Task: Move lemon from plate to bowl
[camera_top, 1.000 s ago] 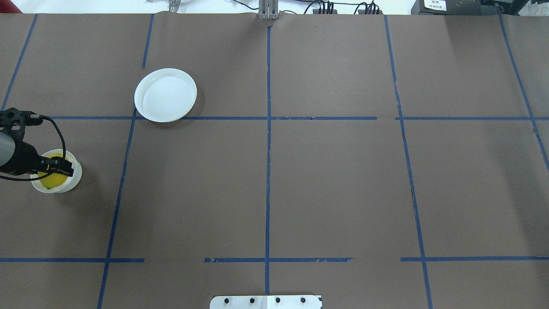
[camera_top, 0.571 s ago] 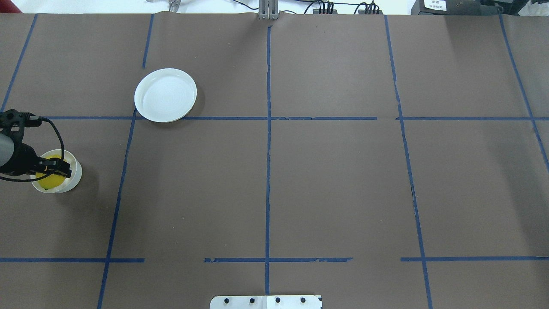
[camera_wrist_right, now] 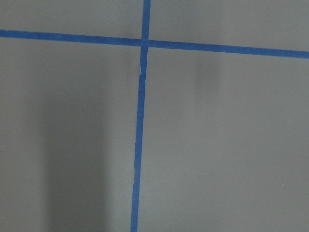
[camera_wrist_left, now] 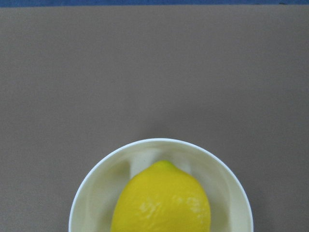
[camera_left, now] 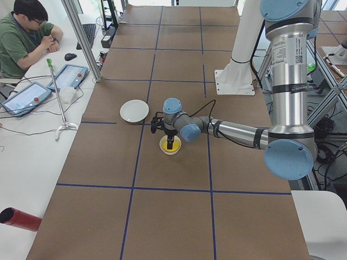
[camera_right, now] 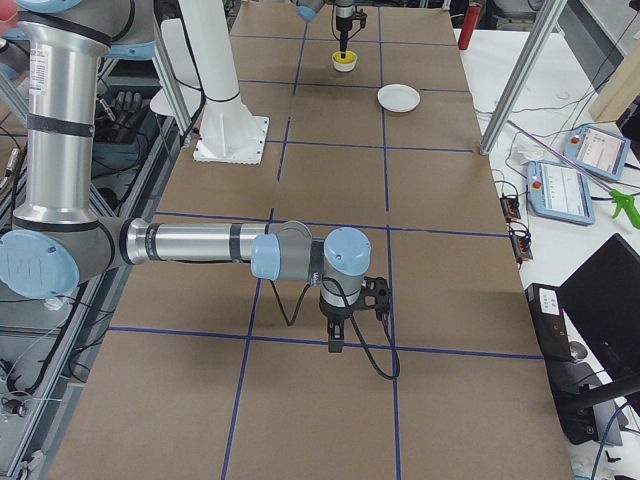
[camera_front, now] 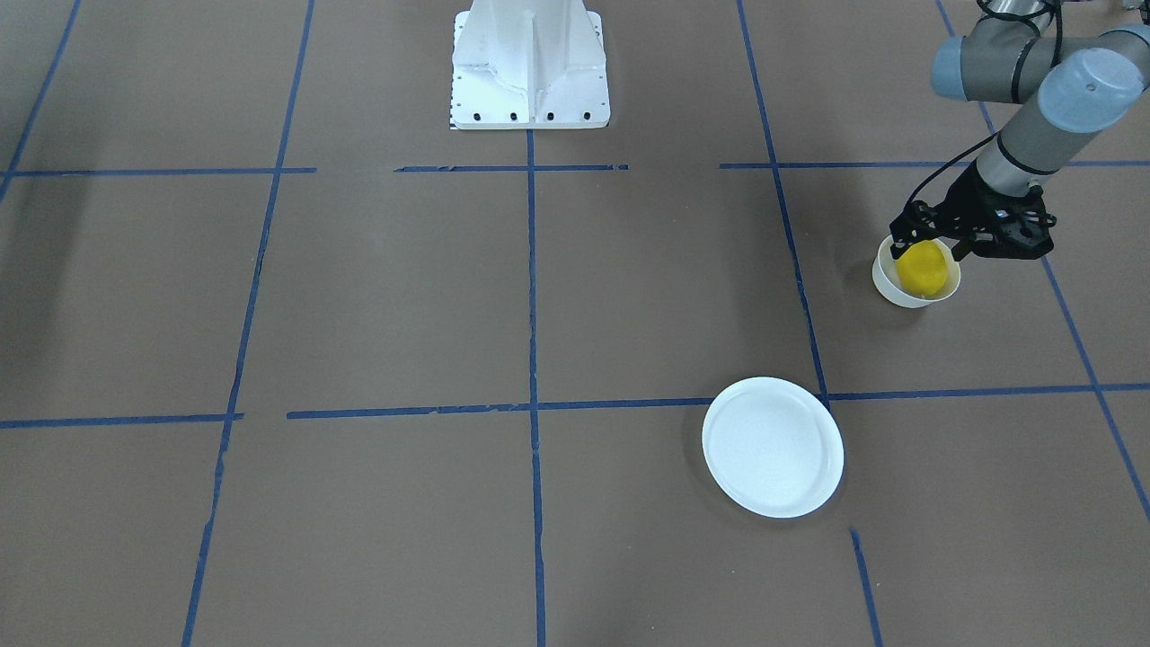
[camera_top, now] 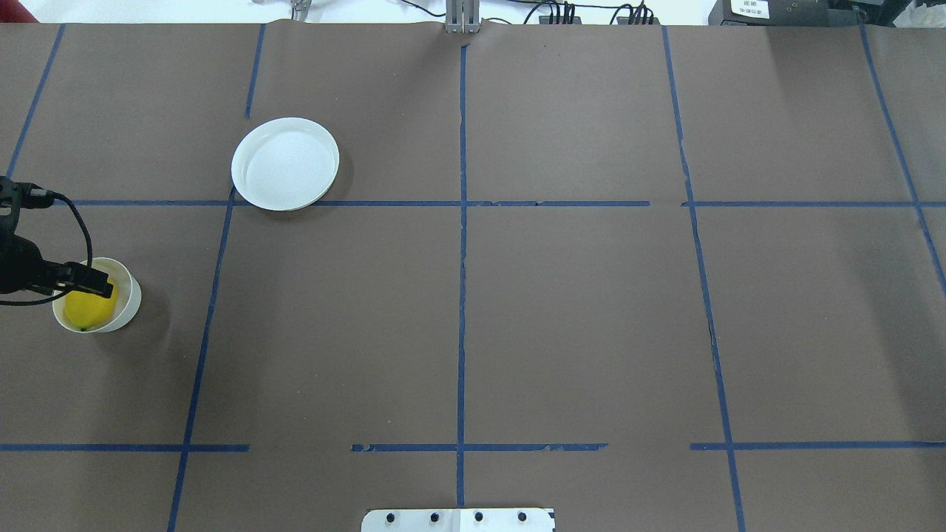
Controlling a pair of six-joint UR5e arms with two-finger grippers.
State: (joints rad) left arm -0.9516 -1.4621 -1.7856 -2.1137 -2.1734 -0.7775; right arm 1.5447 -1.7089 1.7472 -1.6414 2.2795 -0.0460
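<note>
The yellow lemon lies in the small off-white bowl at the table's left side; both also show in the overhead view, lemon and bowl. In the left wrist view the lemon rests free in the bowl, with no fingers around it. My left gripper hangs open just above the bowl's rim. The white plate stands empty farther out. My right gripper shows only in the exterior right view, low over bare table; I cannot tell if it is open or shut.
Brown paper with blue tape lines covers the table. The robot's white base stands at the near middle edge. An operator sits at a side desk with tablets. A metal frame post stands by the table's far edge.
My left gripper has risen a little over the bowl. More of the lemon shows, and it stays in the bowl.
</note>
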